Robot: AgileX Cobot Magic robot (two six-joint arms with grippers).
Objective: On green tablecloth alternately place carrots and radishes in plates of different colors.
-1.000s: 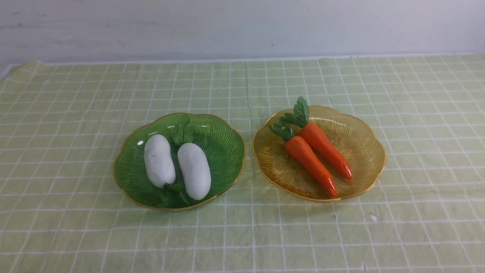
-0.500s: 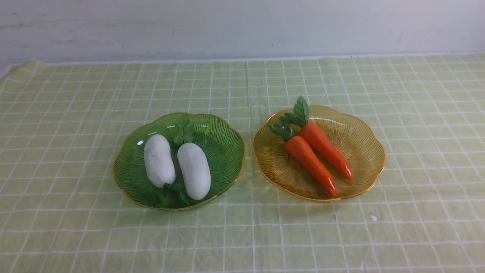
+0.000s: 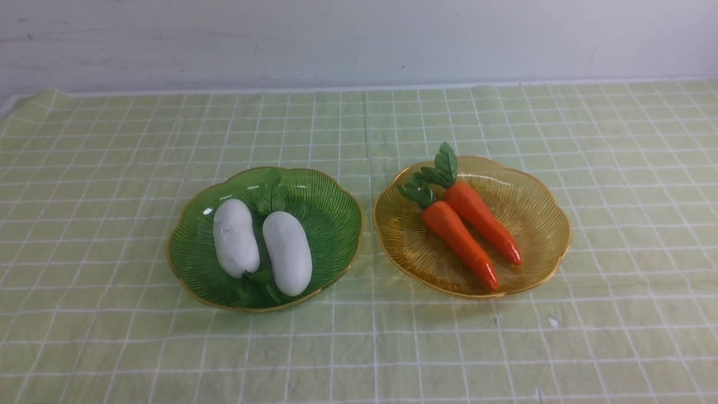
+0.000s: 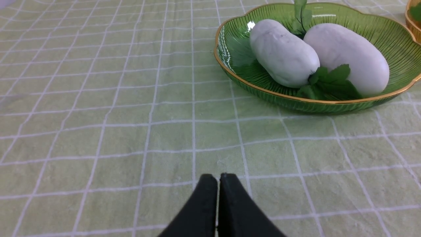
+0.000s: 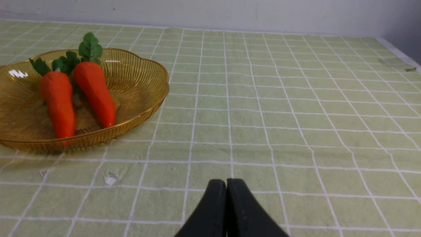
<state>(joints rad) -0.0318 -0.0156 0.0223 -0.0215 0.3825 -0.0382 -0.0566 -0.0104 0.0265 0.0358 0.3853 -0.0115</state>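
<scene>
Two white radishes [image 3: 236,237] [image 3: 288,252] lie side by side in the green plate [image 3: 331,221] on the green tablecloth [image 3: 101,185]. Two orange carrots [image 3: 460,242] [image 3: 483,221] lie in the amber plate [image 3: 538,219] to its right. Neither arm shows in the front view. In the left wrist view my left gripper [image 4: 218,179] is shut and empty over bare cloth, short of the green plate [image 4: 230,52] and its radishes [image 4: 283,54]. My right gripper [image 5: 226,184] is shut and empty, with the amber plate [image 5: 138,79] and carrots [image 5: 95,92] off to one side.
A pale wall [image 3: 359,39] stands behind the table's far edge. A small white fleck [image 3: 553,321] marks the cloth in front of the amber plate. The cloth's right edge [image 5: 399,56] shows in the right wrist view.
</scene>
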